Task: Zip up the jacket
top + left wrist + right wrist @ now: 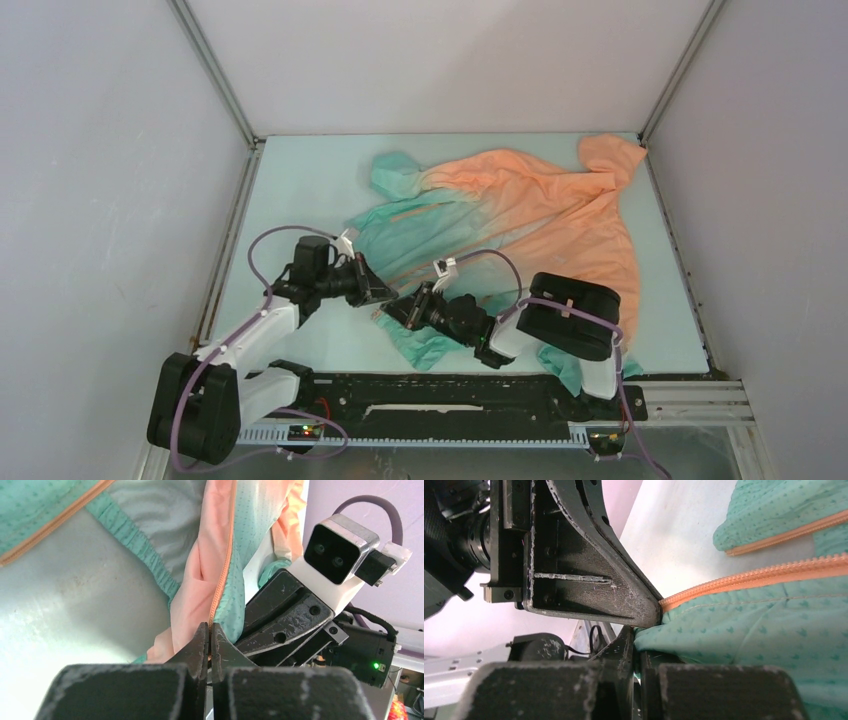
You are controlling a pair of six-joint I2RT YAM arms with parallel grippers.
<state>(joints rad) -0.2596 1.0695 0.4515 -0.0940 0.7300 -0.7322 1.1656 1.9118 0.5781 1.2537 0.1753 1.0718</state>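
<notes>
The jacket (pixel 520 215) lies spread on the table, orange at the far right, teal toward the near hem. My left gripper (pixel 383 296) and right gripper (pixel 400 303) meet tip to tip at the hem. In the left wrist view my left gripper (pixel 210 630) is shut on the bottom end of the orange zipper (pixel 222 575). In the right wrist view my right gripper (pixel 638 645) is shut on the teal jacket fabric (pixel 744 630) just below the orange zipper (pixel 764 575); the left gripper's finger (pixel 589 555) fills the upper left.
Grey enclosure walls surround the pale table (pixel 300 190). The right arm's wrist camera (pixel 340 550) and black fingers (pixel 285 615) sit close beside my left gripper. A black rail (pixel 450 395) runs along the near edge.
</notes>
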